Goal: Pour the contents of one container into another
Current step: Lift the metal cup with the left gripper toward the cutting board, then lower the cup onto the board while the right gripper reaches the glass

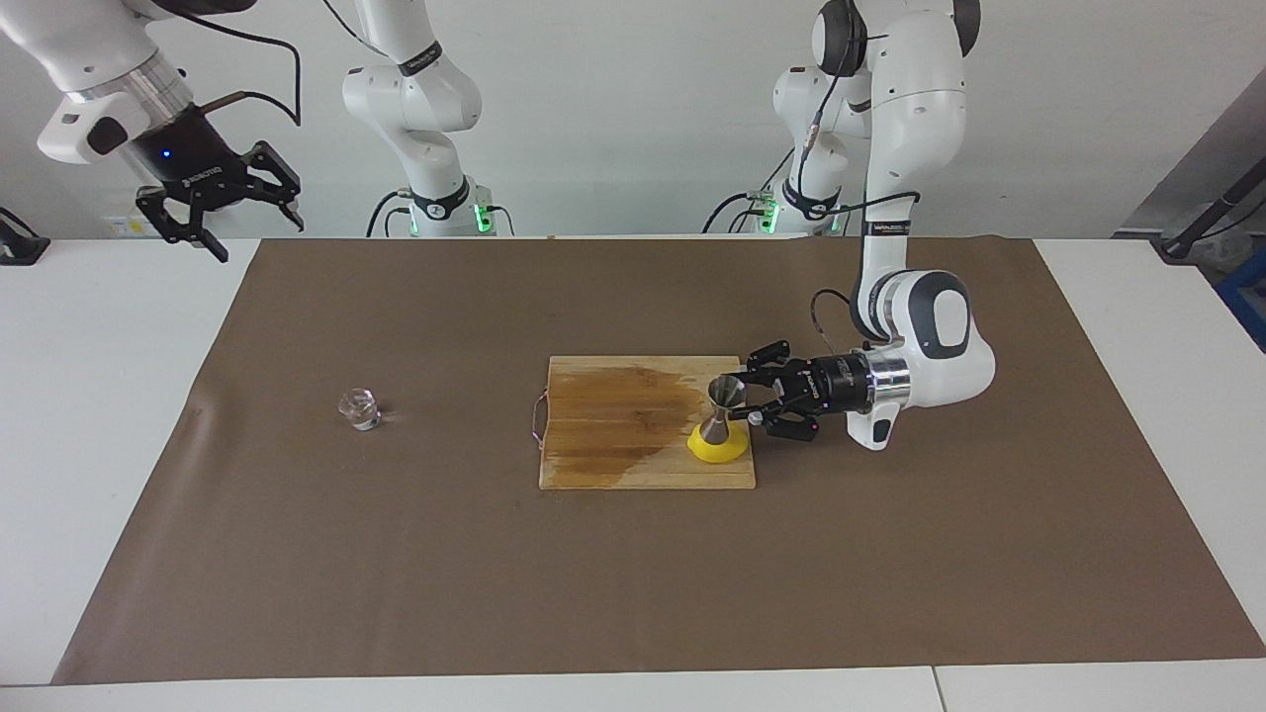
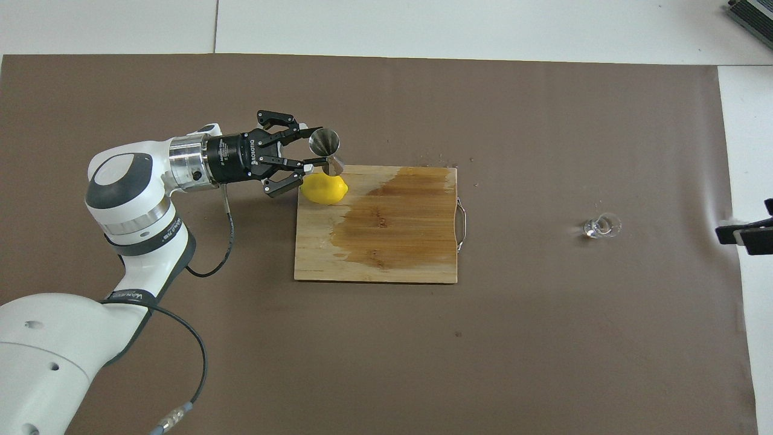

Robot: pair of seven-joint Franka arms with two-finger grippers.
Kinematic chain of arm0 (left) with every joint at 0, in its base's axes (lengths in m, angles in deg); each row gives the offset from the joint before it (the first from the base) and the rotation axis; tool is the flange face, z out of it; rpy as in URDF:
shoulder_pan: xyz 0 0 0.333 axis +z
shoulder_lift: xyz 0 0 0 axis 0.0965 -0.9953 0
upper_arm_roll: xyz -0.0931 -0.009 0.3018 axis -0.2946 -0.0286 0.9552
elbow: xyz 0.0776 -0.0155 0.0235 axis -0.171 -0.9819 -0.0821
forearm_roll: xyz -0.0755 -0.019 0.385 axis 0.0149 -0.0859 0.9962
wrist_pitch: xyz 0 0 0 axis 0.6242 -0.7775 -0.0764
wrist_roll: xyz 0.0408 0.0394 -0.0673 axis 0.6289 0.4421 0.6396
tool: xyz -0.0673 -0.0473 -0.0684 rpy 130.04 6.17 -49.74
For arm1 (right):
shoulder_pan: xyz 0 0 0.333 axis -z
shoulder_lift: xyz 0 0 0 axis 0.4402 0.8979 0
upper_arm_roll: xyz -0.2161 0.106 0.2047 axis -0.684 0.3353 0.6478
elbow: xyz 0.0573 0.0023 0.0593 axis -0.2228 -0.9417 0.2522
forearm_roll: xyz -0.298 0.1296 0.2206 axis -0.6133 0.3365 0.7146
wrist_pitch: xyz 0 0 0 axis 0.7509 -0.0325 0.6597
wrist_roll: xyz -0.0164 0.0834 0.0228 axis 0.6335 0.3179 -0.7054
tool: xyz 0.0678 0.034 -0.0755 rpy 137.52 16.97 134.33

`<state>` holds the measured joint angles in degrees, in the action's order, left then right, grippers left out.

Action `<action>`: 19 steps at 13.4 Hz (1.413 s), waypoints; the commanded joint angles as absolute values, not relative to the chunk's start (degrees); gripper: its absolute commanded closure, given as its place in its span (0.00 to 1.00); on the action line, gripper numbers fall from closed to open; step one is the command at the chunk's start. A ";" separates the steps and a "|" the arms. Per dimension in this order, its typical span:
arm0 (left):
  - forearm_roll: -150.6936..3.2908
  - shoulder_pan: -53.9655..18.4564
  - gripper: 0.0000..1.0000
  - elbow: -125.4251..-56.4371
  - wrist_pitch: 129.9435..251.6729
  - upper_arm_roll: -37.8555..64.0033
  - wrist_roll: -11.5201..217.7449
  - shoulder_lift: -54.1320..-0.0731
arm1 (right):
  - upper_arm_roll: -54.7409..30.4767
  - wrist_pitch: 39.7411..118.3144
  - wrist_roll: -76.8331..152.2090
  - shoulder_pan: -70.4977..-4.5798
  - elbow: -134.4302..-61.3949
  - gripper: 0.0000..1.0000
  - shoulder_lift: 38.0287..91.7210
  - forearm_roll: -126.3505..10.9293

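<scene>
left gripper (image 1: 749,401) pinching jigger (image 1: 724,402) by its upper cup, upright over lemon (image 1: 719,447) on board (image 1: 613,465) | right gripper (image 1: 223,210) spread, waiting | glass cup (image 1: 359,408) well apart, toward right arm's end | I fear the thin grip slipping (jigger tilts, clips lemon)

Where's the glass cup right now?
The glass cup stands alone on the brown mat toward the right arm's end of the table, well clear of the cutting board, untouched.
</scene>
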<state>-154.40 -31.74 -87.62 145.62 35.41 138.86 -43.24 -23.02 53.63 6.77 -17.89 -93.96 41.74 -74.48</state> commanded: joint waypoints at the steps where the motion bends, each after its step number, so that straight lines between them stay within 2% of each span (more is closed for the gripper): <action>1: -158.59 -40.13 0.55 -93.52 148.66 41.30 135.85 -40.25 | -22.94 56.08 -6.03 -13.31 -99.53 0.00 39.25 -68.29; 4: -163.60 -48.76 0.54 -96.69 151.03 46.85 132.93 -40.25 | -23.02 58.28 -18.71 -9.25 -102.17 0.00 40.30 -62.22; 10: -168.17 -54.75 0.55 -100.38 156.13 46.95 127.23 -39.72 | -23.03 61.54 -34.45 -7.05 -106.65 0.00 45.57 -51.58; 14: -170.56 -55.99 0.54 -102.67 155.96 47.39 123.62 -39.54 | -23.02 59.96 -52.62 -2.83 -107.01 0.00 54.18 -44.19; 19: -171.96 -55.64 0.55 -104.16 155.43 47.39 120.54 -39.63 | -22.94 58.46 -66.27 -1.77 -106.31 0.00 63.93 -39.53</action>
